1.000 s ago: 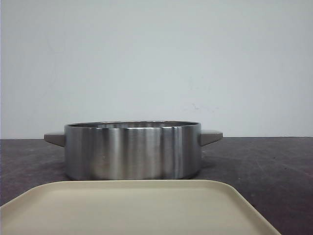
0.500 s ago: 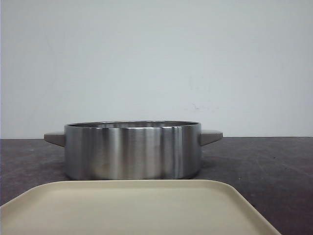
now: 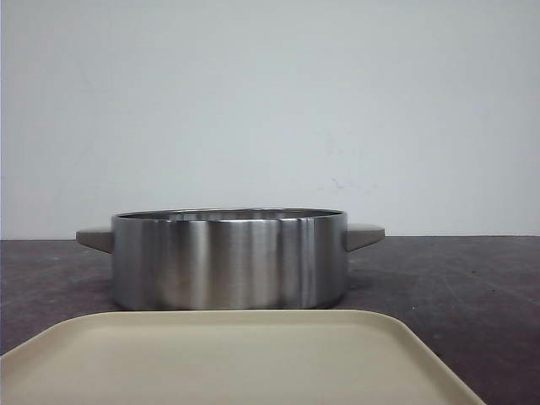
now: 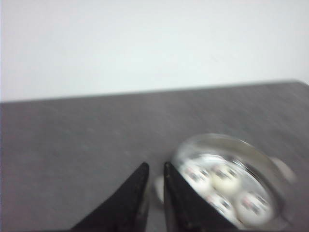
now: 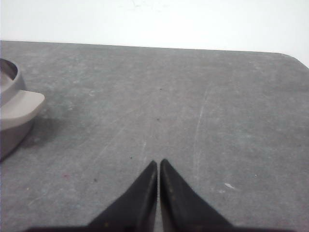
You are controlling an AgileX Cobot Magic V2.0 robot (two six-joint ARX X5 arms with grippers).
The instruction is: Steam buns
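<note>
All four buns already sit inside the steel pot, packed close together on its floor — you see them only from the left wrist camera, and that picture is blurred. From the front, the pot's wall hides them completely; you get just the brushed side, the two grey handles and the empty cream tray in front of it.

Judging by their gloss, expect the buns to be light, smooth and slippery, probably hard rather than doughy, though that cannot be told here. If you must shift one, pinch it low across the dome's widest part and gently — a grip near the top would likely squirt it out.

The left gripper hangs above the table just beside the pot's rim, jaws nearly together with a thin gap, holding nothing. The right gripper has its jaws pressed closed and empty, over bare tabletop, well apart from the pot's right handle, which only its own camera shows close up.
</note>
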